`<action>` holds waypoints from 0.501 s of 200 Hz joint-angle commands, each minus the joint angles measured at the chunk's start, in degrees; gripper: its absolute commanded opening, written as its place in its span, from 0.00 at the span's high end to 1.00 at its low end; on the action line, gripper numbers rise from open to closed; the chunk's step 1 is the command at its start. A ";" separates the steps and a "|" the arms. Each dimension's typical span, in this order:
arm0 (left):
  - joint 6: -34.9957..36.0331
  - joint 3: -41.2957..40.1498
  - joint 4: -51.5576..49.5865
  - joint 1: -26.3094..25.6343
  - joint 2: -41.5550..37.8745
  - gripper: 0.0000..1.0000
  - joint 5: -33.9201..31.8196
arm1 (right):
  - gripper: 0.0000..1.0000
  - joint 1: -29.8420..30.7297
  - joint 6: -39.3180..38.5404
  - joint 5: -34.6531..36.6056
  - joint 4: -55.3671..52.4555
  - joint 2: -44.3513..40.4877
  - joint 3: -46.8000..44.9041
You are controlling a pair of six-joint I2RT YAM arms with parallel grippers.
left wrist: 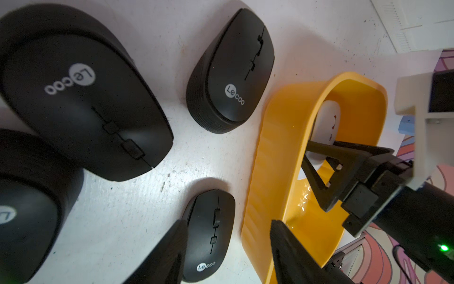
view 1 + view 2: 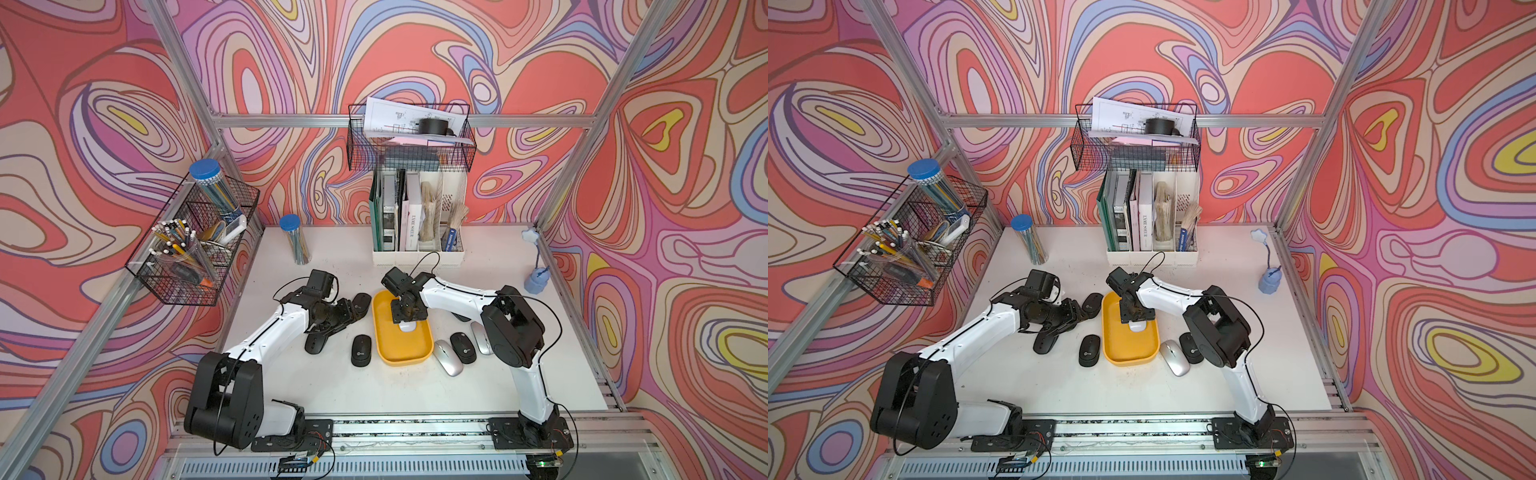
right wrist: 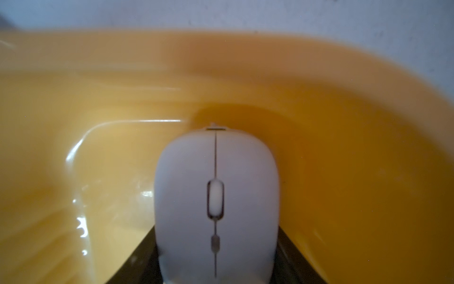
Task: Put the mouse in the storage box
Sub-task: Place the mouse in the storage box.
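Observation:
A white mouse (image 2: 407,326) (image 3: 216,196) is low inside the yellow storage box (image 2: 401,360) (image 3: 344,147), near its far end. My right gripper (image 2: 408,321) (image 3: 216,258) is shut on the mouse's sides, one finger against each flank. Whether the mouse rests on the floor of the box I cannot tell. In the left wrist view the same box (image 1: 277,147), white mouse (image 1: 328,123) and right gripper (image 1: 319,157) show. My left gripper (image 2: 353,313) (image 1: 228,223) hangs open just left of the box, over a black mouse (image 1: 208,233), holding nothing.
Four black mice (image 2: 361,303) (image 2: 316,343) (image 2: 360,350) lie left of the box. Right of it lie a silver mouse (image 2: 448,357), a black one (image 2: 463,348) and another silver one (image 2: 482,338). A white file organizer (image 2: 417,249) and a pencil jar (image 2: 296,241) stand behind.

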 commanded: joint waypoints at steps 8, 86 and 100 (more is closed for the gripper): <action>-0.38 -0.61 0.76 0.14 -1.22 0.40 0.32 | 0.43 -0.33 4.24 2.60 -1.09 -1.01 -3.06; 3.65 1.96 0.82 -1.49 0.22 0.38 5.15 | 0.43 -0.30 2.98 1.61 -1.01 -0.30 1.04; 5.35 4.03 -0.36 -2.68 1.48 0.38 5.59 | 0.42 -0.36 2.16 1.12 -1.79 0.58 2.34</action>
